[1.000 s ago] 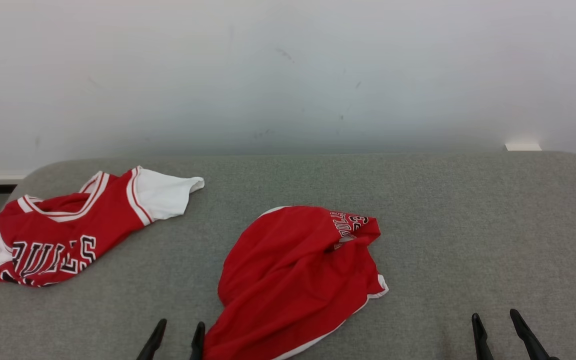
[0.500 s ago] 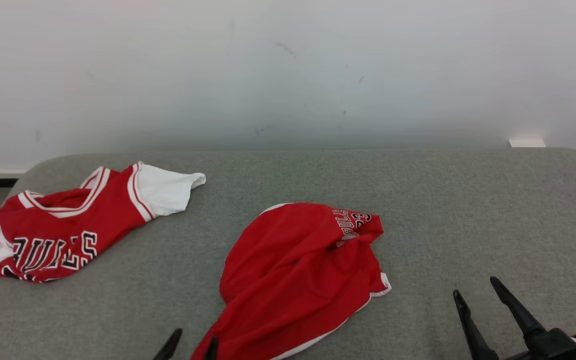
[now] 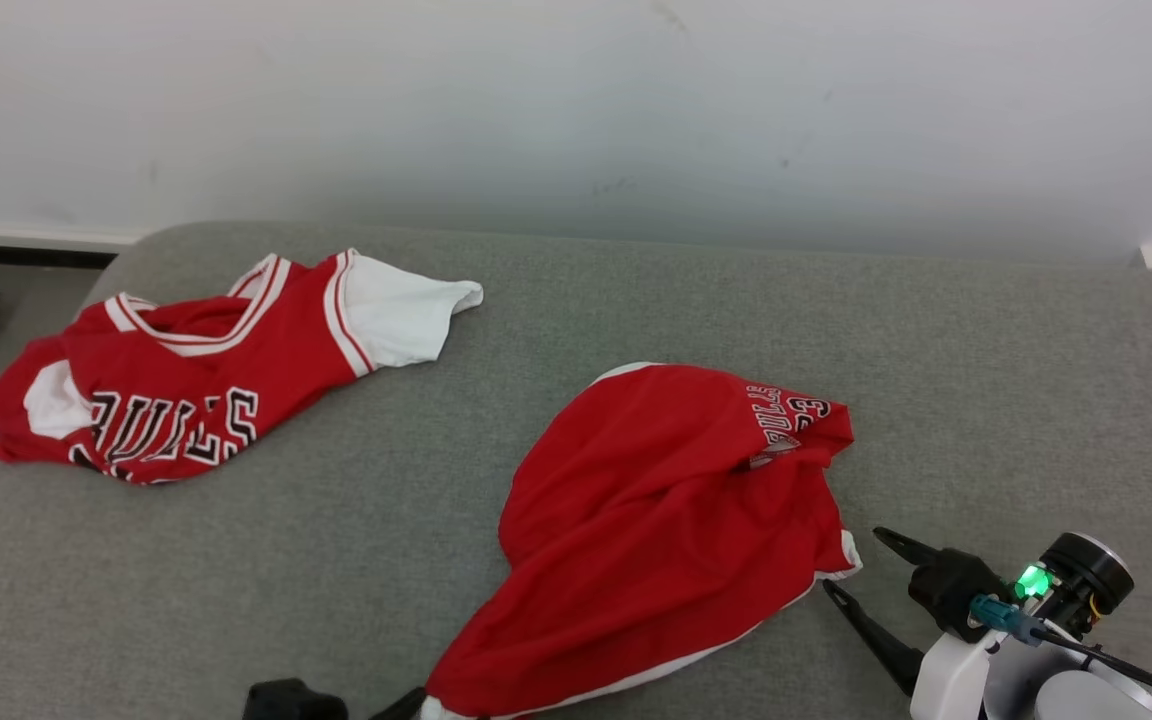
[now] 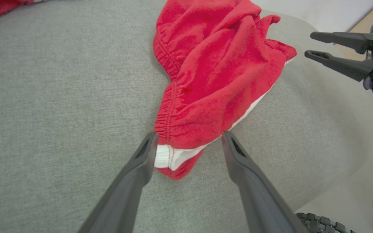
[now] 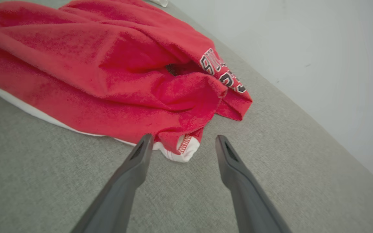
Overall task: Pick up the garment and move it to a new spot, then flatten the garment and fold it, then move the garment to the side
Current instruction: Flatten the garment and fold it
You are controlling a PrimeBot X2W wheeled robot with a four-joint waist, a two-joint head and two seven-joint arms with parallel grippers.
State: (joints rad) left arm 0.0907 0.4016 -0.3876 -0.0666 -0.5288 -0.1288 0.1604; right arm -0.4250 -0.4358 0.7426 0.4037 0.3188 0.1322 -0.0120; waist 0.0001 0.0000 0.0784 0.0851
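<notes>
Three cams, and the red shorts turn up in every one

The head cam sits high, looking forward and down over the grey padded surface (image 3: 986, 380) to the white wall (image 3: 576, 100). It's the wide shot, with the red shorts (image 3: 676, 500) in the middle and the jersey (image 3: 186, 380) off left. The left wrist cam looks along the left gripper (image 4: 189, 134), super close on the shorts' waistband end, and catches the right gripper (image 4: 309, 44) top right. The right wrist cam sits low and close at the shorts' other corner, facing the wall.

Fleecy matt red cloth garment (image 4: 212, 64), rough grey woven fabric surface (image 3: 986, 400)
</notes>
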